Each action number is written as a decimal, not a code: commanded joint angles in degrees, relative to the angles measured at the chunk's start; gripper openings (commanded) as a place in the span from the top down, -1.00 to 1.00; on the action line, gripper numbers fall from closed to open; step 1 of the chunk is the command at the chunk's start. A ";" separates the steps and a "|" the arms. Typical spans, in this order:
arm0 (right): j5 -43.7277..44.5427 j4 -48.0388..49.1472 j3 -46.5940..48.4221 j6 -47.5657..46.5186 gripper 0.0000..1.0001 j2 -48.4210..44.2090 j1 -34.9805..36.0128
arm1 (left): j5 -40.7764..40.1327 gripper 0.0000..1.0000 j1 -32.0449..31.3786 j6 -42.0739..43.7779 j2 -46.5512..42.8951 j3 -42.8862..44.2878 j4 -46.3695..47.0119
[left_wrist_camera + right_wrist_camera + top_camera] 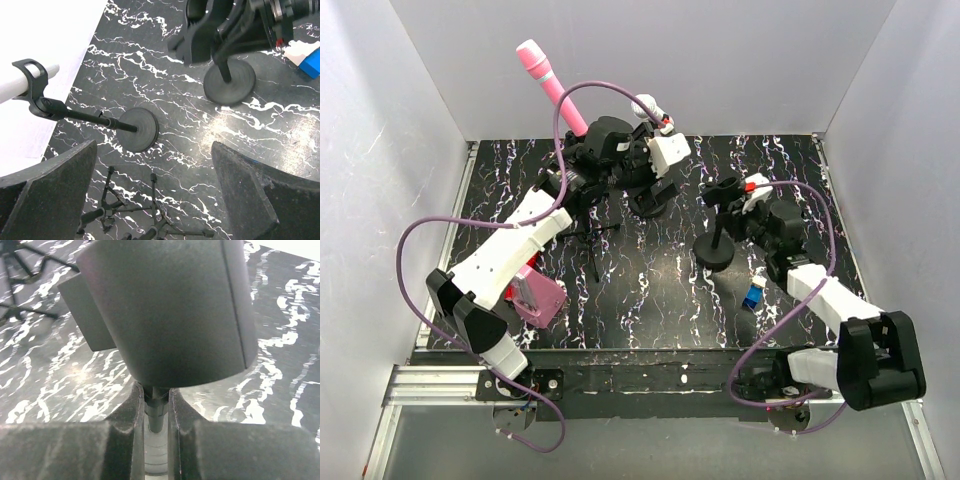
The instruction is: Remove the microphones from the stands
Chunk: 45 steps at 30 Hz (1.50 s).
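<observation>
- Holding the thin stem of the black stand, the right pincer is narrow, its jaws pressed on both sides of the stem just under the clip.
- That clip looks empty to me. If so, the right arm steadies a stand that carries nothing, and this grip does not help the task.
- The white microphone sits in the clip of a second stand, at the far side of the tabletop, and nothing holds that stand.
- The left pincer is wide and holds nothing, and it hangs well apart from the white microphone.
- Risk: if the left pincer pulls the white microphone while the second stand is free, the tight clip may drag or tip the whole stand and not let go.
- Risk: the stem is thin and round, so it may turn or slip between the jaws, and the black stand could lean.
- Risk: a tripod lies just below the left pincer, and a low move may catch its legs.
- Risk: a pink microphone rises close beside the left arm, and I cannot tell what carries it. A swing of the arm or its cable may knock it.
</observation>
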 commanded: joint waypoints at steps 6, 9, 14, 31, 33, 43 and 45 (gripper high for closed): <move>0.00 11.32 12.11 -2.75 0.97 10.27 -14.43 | -0.48 -0.96 0.69 -0.12 -0.88 0.38 -1.21; -0.88 12.38 16.15 -3.79 0.97 13.79 -18.91 | -0.30 -0.96 0.69 -0.29 -0.88 0.30 -1.30; 0.43 12.82 21.16 -4.86 0.97 18.19 -21.55 | 0.49 -0.96 0.87 -1.44 -1.14 -0.85 -0.25; 1.92 -2.63 10.19 5.07 -0.36 3.71 -22.34 | -0.21 -0.96 1.22 -0.56 -4.13 -7.08 4.06; 3.16 -10.70 10.71 8.31 -0.40 -0.24 -22.43 | -0.12 -0.96 1.39 -0.73 -4.66 -7.26 4.06; -17.21 -38.16 13.34 8.16 -0.52 -17.23 -19.45 | -5.05 -0.96 1.48 -3.19 -13.26 -15.25 2.83; -19.86 -36.59 15.10 6.93 -0.44 -16.53 -17.08 | -4.09 -0.96 1.66 -2.67 -15.37 -18.15 2.57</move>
